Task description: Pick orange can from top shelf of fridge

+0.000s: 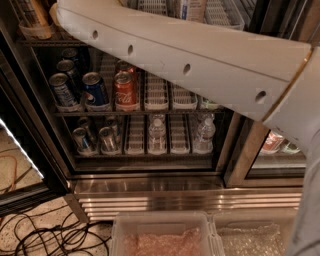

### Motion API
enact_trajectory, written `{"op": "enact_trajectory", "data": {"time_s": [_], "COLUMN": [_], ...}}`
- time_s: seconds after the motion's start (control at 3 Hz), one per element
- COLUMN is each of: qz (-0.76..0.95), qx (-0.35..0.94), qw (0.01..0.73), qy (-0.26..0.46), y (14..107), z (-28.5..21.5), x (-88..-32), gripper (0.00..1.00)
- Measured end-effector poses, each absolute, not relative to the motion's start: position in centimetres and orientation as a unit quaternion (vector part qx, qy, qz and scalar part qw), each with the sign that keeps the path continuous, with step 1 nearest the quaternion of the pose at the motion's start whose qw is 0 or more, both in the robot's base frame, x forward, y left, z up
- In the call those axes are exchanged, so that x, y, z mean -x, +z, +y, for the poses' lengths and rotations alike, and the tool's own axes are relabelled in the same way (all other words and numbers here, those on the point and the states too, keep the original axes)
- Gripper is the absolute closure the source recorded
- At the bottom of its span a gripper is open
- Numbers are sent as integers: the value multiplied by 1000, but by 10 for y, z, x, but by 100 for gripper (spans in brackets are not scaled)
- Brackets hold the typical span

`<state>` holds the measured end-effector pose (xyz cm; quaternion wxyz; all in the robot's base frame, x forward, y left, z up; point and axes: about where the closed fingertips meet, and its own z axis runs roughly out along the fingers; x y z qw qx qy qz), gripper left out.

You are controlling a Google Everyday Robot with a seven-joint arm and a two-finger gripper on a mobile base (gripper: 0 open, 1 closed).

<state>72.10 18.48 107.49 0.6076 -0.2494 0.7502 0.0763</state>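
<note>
orange can (31,15) stands on the top shelf (37,42) of the fridge (150,185), up and left of the red cola can (125,91). the end effector (54,14) sits just beside the orange can, also above-left of the red cola can; i cannot tell whether it is spread or pressed together.

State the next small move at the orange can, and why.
Probably a slight pull back, to the right in the picture: the arm ends beside the orange can on the top shelf, upper left, and the pincer is out of view past the arm's end, so no grasp shows.
</note>
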Motion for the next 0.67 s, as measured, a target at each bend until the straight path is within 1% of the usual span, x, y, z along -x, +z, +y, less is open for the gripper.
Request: {"op": "enact_trajectory", "data": {"time_s": [0.67], "qz": [743], "qx": [261], "qw": [609], "qy": [96], "y": [1089], "z": [184], "x": [-703], "gripper": [100]}}
